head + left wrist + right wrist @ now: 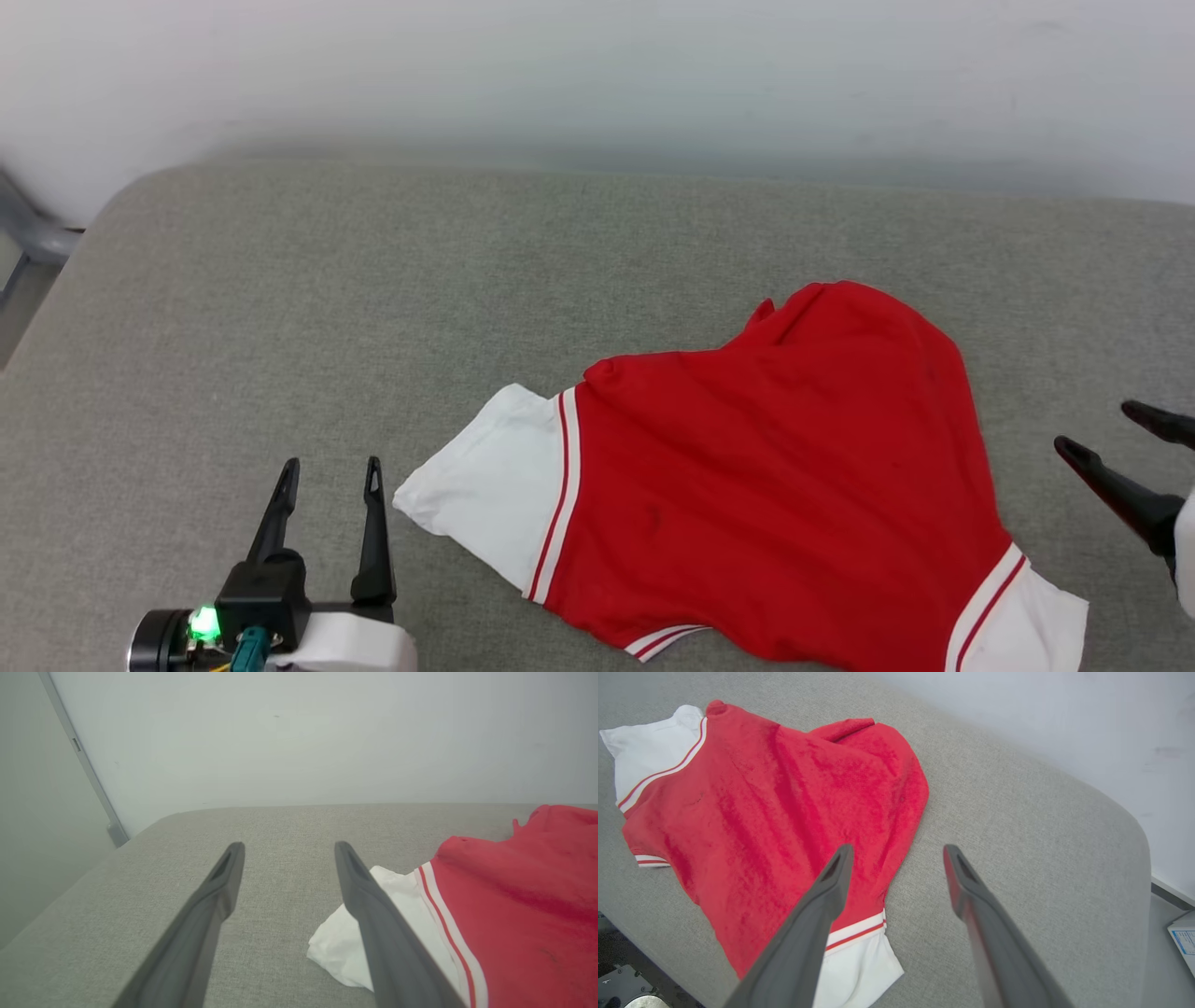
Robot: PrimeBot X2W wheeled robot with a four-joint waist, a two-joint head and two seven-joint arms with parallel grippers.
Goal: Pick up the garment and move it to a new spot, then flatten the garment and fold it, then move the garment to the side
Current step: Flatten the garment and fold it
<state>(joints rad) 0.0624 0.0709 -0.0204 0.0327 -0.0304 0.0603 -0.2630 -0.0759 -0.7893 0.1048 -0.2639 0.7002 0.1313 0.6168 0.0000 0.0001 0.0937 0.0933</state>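
The garment [775,467], a red jersey with white short sleeves and red-and-white striped trim, lies rumpled on the grey cushioned surface [373,280], plain red side up; no letters or number show. One white sleeve [485,485] points left, the other sits at the lower right. My left gripper [329,471] stands open just left of that left sleeve, empty, and in the left wrist view its right finger [373,914] overlaps the sleeve [341,947]. My right gripper [1102,434] is open at the right edge, apart from the jersey [775,812], above the lower right sleeve [859,961].
A pale wall [597,75] runs behind the surface. A grey metal frame [28,233] stands past the rounded far left corner. In the right wrist view the surface's rounded right end [1134,868] drops to the floor, where a white box [1183,940] lies.
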